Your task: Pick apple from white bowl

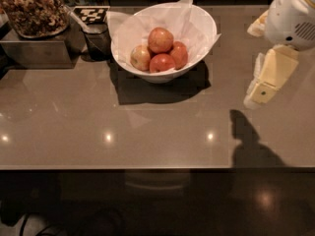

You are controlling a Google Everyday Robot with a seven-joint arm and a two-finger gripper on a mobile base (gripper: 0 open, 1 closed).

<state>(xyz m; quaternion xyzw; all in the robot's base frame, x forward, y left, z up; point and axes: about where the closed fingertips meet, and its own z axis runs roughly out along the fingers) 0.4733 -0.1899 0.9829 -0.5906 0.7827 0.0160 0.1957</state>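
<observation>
apple (160,39), the largest and orange-red, sits on top of the pile inside the white bowl (205,29), at the back of the counter (147,127). it rests on a paler apple (140,57) and two smaller red apples (162,63), with crinkled paper (129,29) lining the bowl behind it.

handling, as i judge it: firm, fairly heavy for its size, smooth-skinned and likely to slip or roll. i would take it across its widest part from above (its top and sides are exposed, so no neighbour blocks the approach). squeezing too low risks nudging the apples beneath or catching the paper.

gripper (260,90) hangs at the right edge of the view, well apart from the bowl, to its right and nearer the front edge, above bare counter. whether it is open or closed i cannot tell. it holds nothing that i can see.
</observation>
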